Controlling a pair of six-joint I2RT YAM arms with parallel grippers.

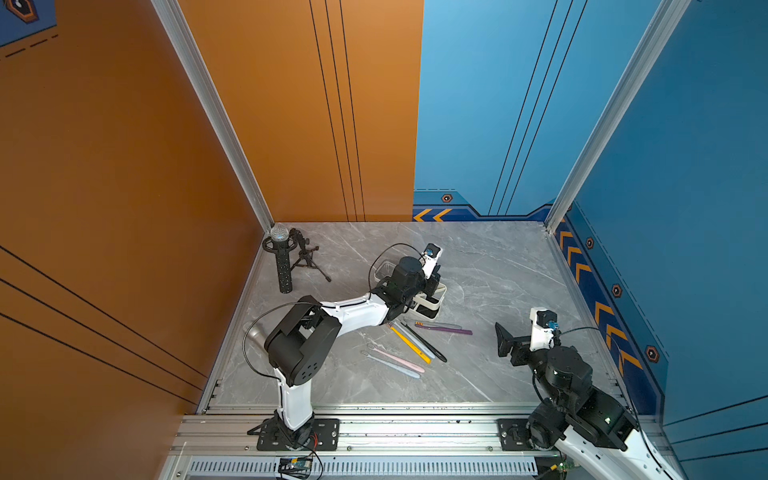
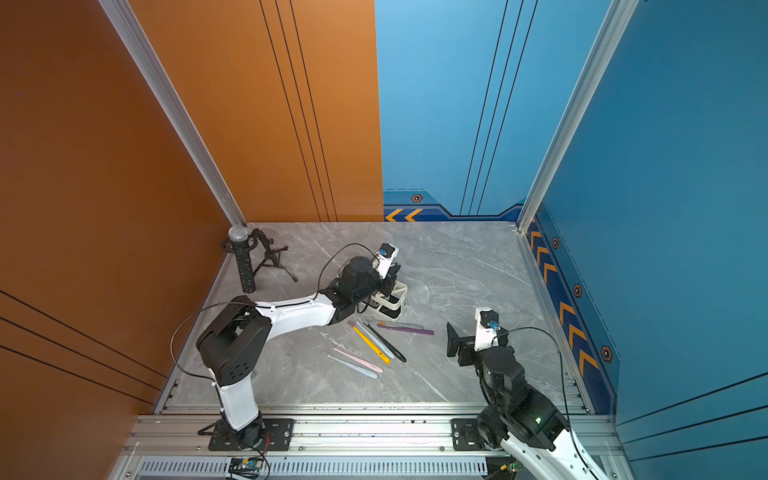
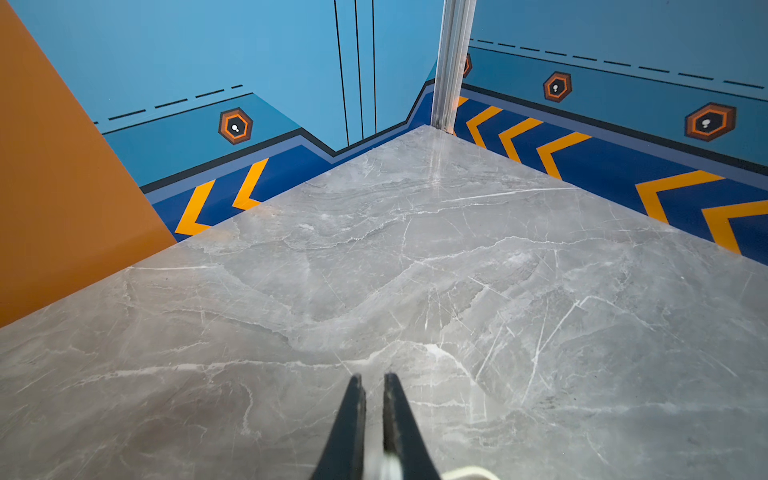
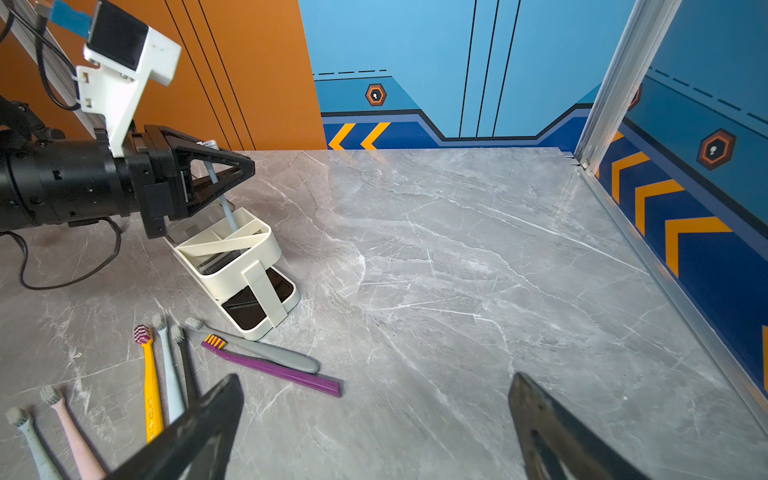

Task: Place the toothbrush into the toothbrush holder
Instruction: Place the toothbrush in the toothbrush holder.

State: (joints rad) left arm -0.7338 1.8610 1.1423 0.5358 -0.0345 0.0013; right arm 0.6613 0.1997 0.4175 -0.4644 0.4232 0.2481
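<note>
The insertion step is under way. The left claw (image 4: 249, 166) is pinching a pale blue toothbrush (image 4: 230, 216), jaws pressed nearly together, and holding it bristles-up over the toothbrush holder (image 4: 249, 270). The handle's lower end is already dipping into the divided open compartment (how deep, the views are not showing). The toothbrush is hanging at 6 o'clock from the claw, slightly tilted. The next move is probably calling for a short lowering, then a release clear of the divider. In a top view the right claw (image 1: 503, 340) is hovering spread and empty at 4 o'clock from the holder, well apart. Other toothbrushes (image 4: 149, 386) are lying on the tabletop (image 4: 457, 270) at the holder's 6 o'clock.
</note>
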